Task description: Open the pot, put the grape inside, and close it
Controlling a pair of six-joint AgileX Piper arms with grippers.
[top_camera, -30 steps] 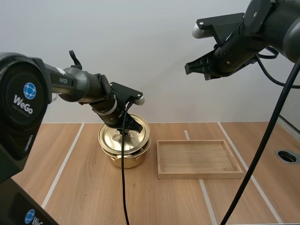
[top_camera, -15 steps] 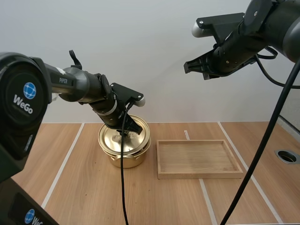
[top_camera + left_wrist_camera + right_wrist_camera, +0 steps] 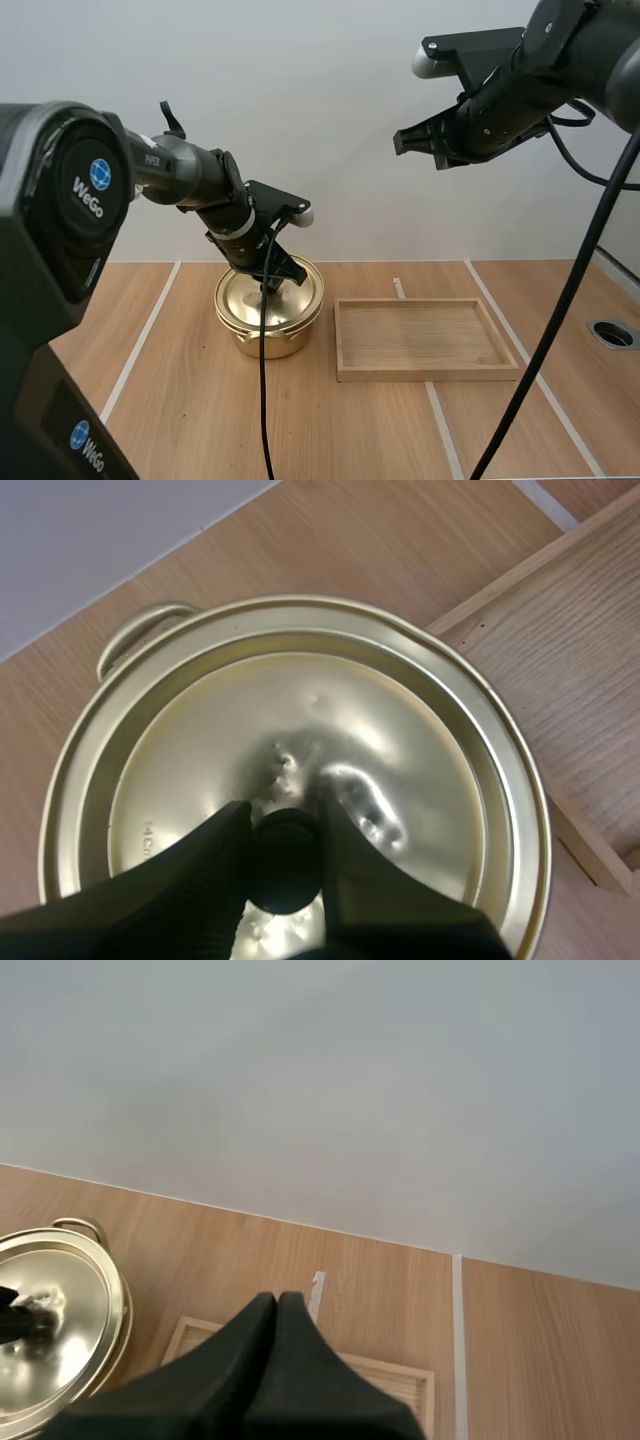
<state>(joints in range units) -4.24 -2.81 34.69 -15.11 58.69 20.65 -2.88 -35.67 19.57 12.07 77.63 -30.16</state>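
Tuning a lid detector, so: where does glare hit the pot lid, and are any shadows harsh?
Left wrist view: bright glare patches on the lid, just beyond the knob pinched by the left hand. Right wrist view: a smaller highlight near the lid's centre. High view: even light, only a faint shadow at the base of the pot on the table.

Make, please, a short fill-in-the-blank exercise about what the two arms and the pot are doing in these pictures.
The left end effector pinches the round black ____ of the shiny golden metal lid.
The lid sits on the golden metal pot, so the pot is ____.
In the high view, the shallow rectangular wooden tray stands to the ____ of the pot.
The right end effector, high in the air, holds its fingers ____.
Missing words: knob; closed; right; shut.
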